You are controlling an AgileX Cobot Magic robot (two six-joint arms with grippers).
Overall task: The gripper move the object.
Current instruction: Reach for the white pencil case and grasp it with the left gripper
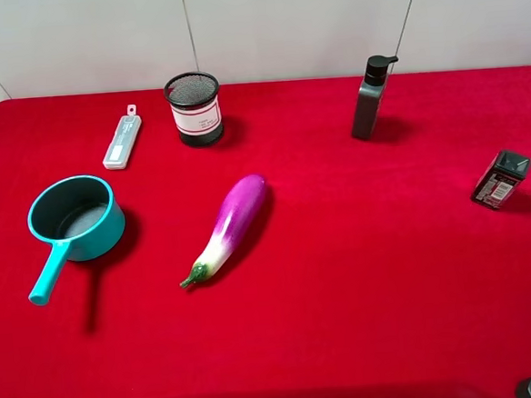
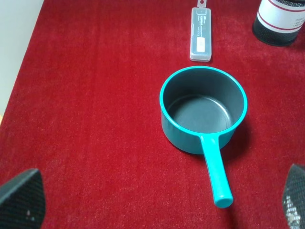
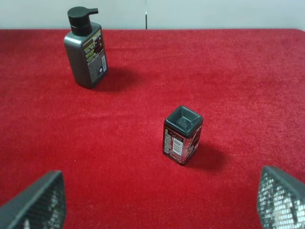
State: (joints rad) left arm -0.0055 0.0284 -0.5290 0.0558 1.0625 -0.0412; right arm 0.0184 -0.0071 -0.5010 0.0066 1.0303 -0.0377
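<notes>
pale case (image 1: 122, 142): flat on the red cloth (image 1: 362, 274), far left, just beyond the teal saucepan (image 1: 102, 234), left of the mesh cup (image 1: 194, 108).
left gripper (image 2: 157, 205): jaws wide, empty (saucepan sits between it and the case).
right gripper (image 3: 157, 205): jaws wide, empty, sharpener (image 3: 182, 135) ahead.

the teal pan (image 1: 75, 219) stands near the pale case (image 1: 122, 142), the mesh cup (image 1: 194, 108) beside it; bare red cloth (image 1: 25, 143) separates all three.

Red cloth (image 1: 363, 292), teal saucepan (image 1: 109, 234), purple-to-white eggplant (image 1: 233, 221), seemingly pale-blue case (image 1: 122, 142).
</notes>
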